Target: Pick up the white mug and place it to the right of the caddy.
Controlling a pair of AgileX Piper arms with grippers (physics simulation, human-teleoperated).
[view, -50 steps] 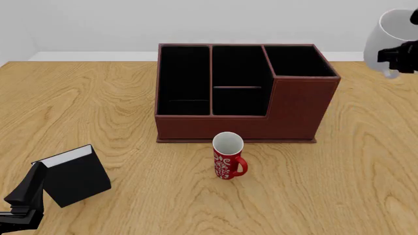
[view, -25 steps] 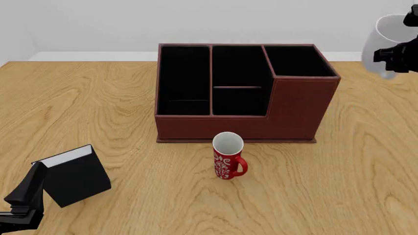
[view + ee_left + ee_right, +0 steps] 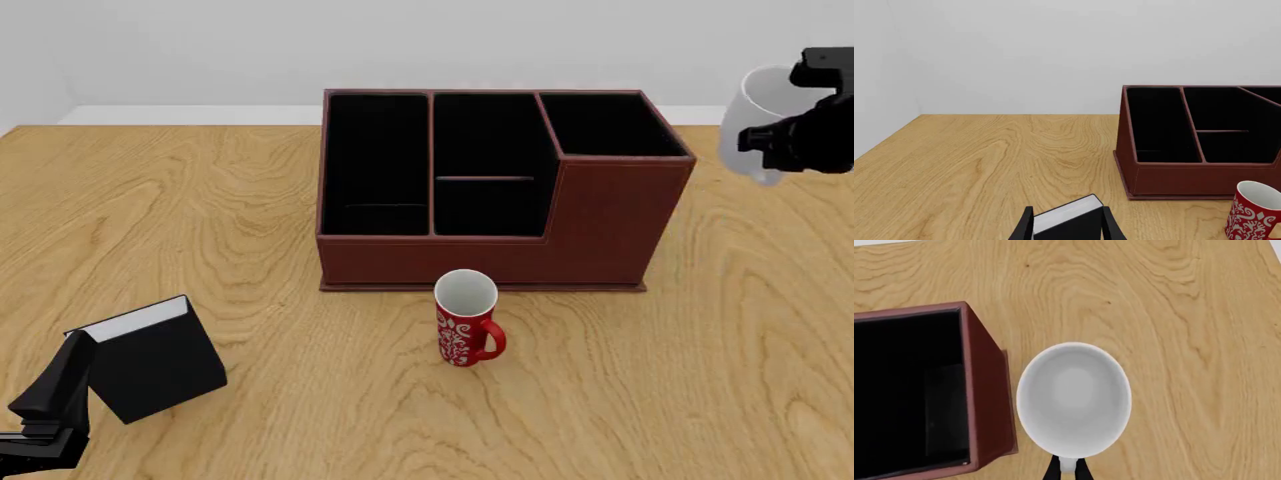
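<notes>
Caddy (image 3: 505, 190) stands mid-table, with the red mug (image 3: 466, 318) just in front of it. White mug (image 3: 758, 118), upright and airborne just right of the caddy's rear corner, is clenched at its handle by the right gripper (image 3: 801, 140). Left gripper (image 3: 1067, 231) straddles the black book (image 3: 147, 357); its grip cannot be told.

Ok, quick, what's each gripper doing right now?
Left gripper: open, fingers either side of the black book.
Right gripper: shut on the white mug, held in the air.
</notes>
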